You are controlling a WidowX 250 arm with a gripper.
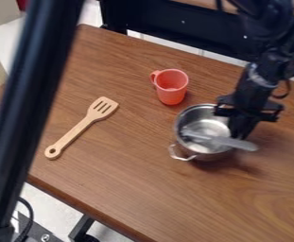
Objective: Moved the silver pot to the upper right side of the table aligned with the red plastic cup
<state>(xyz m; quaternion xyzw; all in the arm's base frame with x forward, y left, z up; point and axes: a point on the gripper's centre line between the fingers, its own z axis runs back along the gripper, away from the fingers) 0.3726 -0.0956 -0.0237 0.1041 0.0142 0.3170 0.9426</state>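
No readable text, labels, brands, numbers or signs show on anything here.

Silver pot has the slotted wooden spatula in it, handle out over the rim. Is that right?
Wrong utensil: the camera view shows a grey utensil in the silver pot, handle out over the rim. The slotted wooden spatula lies on the table.
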